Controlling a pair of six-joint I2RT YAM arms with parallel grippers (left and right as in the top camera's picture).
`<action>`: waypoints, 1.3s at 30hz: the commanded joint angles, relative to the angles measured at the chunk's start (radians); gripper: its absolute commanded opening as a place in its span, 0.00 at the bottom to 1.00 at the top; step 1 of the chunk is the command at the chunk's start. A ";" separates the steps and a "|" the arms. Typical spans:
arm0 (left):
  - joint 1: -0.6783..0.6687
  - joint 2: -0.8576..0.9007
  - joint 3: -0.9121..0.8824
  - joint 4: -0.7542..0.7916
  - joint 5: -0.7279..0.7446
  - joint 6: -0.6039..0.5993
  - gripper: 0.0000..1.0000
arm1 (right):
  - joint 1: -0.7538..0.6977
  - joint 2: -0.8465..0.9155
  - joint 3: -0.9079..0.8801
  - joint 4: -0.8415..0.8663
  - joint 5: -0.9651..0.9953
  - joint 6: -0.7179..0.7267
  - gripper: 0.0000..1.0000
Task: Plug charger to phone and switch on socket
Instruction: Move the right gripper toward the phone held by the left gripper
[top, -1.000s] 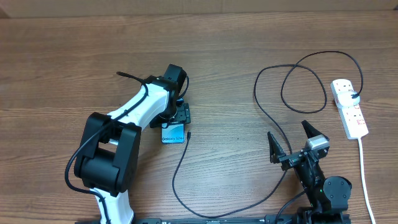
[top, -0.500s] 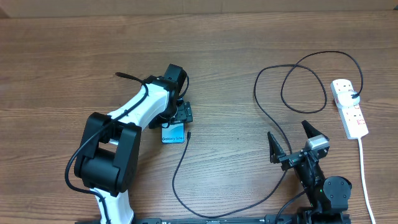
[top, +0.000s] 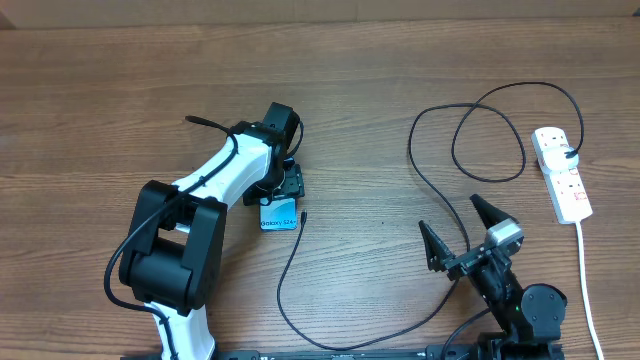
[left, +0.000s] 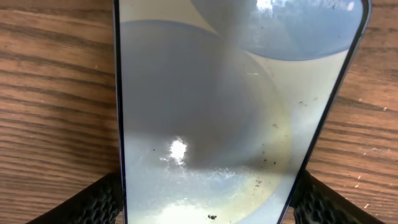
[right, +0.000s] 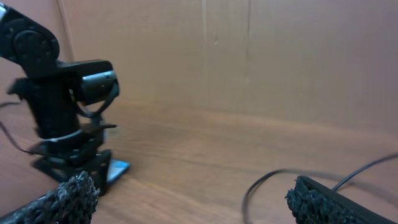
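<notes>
Right gripper (top: 446, 212) swung left, jaws apart, empty. My left gripper (top: 288, 195) clamps the flat blue-and-white-screen smartphone (top: 279, 219). Next: let go of the smartphone.

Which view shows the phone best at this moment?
Left wrist: the phone fills the frame, screen up, flanked by both fingers of the left gripper. Overhead shows only its blue end sticking out from under that gripper. Right wrist shows just a blurred blue sliver far off.
</notes>
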 joint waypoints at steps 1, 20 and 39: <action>0.002 0.061 -0.023 0.000 0.046 0.042 0.66 | 0.005 -0.006 0.052 -0.045 -0.014 0.177 1.00; 0.212 0.061 -0.007 0.037 0.702 0.196 0.63 | 0.005 0.815 0.826 -0.532 -0.250 0.177 1.00; 0.225 0.061 -0.007 0.060 0.705 0.206 0.68 | 0.359 1.743 0.826 -0.047 -0.290 0.393 0.95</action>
